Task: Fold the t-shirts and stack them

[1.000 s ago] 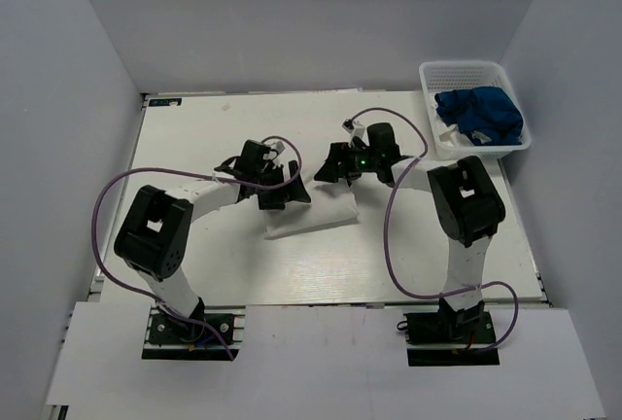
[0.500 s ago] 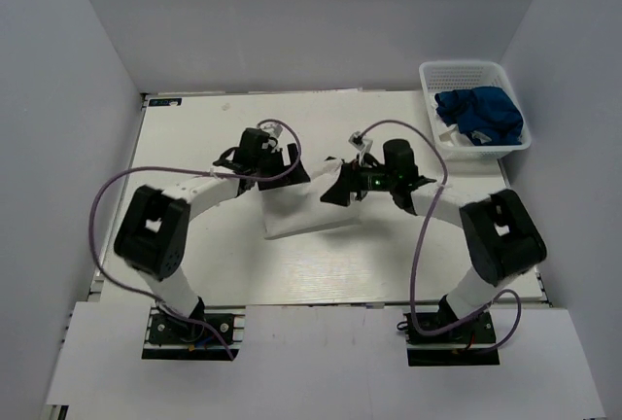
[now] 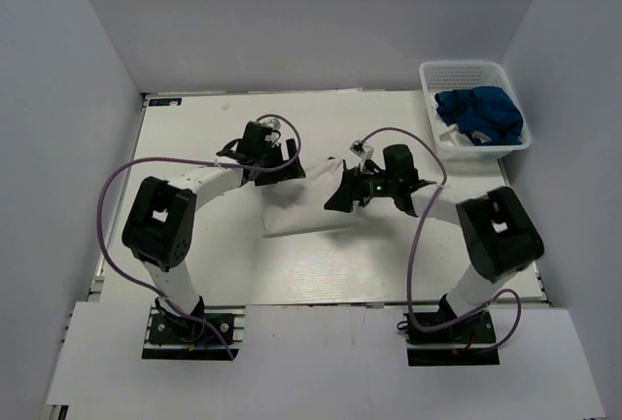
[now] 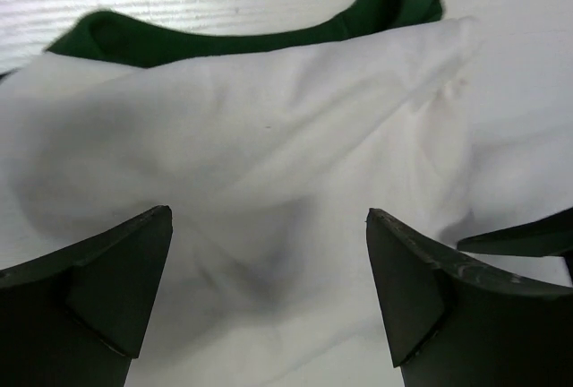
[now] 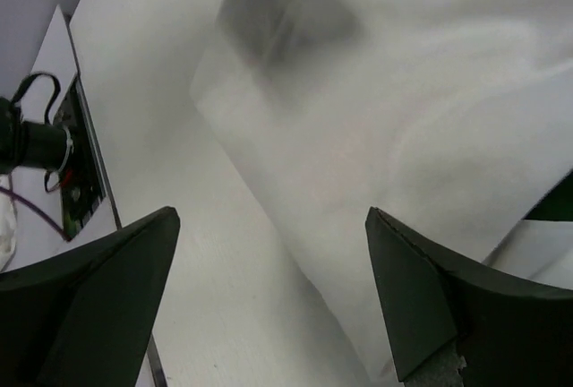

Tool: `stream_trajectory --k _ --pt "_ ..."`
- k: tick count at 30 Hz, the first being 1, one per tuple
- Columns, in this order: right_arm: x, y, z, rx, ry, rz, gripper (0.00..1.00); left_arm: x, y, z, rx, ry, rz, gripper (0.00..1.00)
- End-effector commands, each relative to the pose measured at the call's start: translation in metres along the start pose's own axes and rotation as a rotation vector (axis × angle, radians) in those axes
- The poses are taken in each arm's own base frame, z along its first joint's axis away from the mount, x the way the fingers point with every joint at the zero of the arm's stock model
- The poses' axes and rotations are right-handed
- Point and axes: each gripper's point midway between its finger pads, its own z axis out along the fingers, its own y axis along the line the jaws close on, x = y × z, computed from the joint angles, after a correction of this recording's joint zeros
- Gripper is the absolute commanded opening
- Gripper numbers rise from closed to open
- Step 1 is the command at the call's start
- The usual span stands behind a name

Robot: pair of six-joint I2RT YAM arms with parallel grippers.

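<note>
The white shirt with green trim lies well to the left of the basket, in which the blue shirt sits. The left gripper and the right gripper are both spread wide, pinching nothing. They should probably grip matching edges and move together for an even fold.

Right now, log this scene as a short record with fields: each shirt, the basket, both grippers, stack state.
worked shirt: white shirt with dark green trim, appears partly folded, lying on the table between the arms
waiting shirt: blue shirt, bunched up
basket: white mesh basket, far right corner, holds the blue shirt
left gripper: open, over the white shirt near its green trim
right gripper: open, over the white shirt
stack: none visible yet
</note>
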Motion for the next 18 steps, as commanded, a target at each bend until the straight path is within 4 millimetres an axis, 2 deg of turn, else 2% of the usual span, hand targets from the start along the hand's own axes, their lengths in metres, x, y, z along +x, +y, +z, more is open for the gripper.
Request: stream_trajectory --k 1,2,3,4,6,9,11,14,18 --pt "-0.074 0.034 -0.031 0.076 -0.154 -0.214 0.90 -0.055 -0.029 -0.063 0.025 -0.169 0.065 0.99" --pt "-0.088 0.045 -0.041 0.093 -0.195 -0.252 0.90 -0.058 -0.028 -0.078 0.008 -0.196 0.065 0.99" --pt "-0.092 0.048 -0.046 0.113 -0.204 -0.254 0.90 -0.056 -0.024 -0.084 -0.012 -0.198 0.072 0.99" --pt "-0.102 0.053 -0.060 0.163 -0.244 -0.276 0.90 -0.051 -0.018 -0.086 -0.038 -0.190 0.068 0.99" --pt "-0.101 0.049 -0.069 0.227 -0.250 -0.261 0.90 -0.043 -0.004 -0.095 -0.109 -0.168 0.059 0.99" --pt "-0.097 0.039 -0.085 0.348 -0.274 -0.225 0.90 -0.024 0.016 -0.095 -0.193 -0.110 0.050 0.99" --pt "-0.091 0.032 -0.096 0.415 -0.284 -0.199 0.90 -0.011 0.030 -0.085 -0.247 -0.063 0.028 0.99" --pt "-0.085 0.029 -0.101 0.448 -0.283 -0.181 0.90 0.000 0.038 -0.074 -0.274 -0.017 0.005 0.99" --pt "-0.089 0.030 -0.108 0.474 -0.299 -0.186 0.90 0.019 0.051 -0.052 -0.308 0.061 -0.013 0.98"
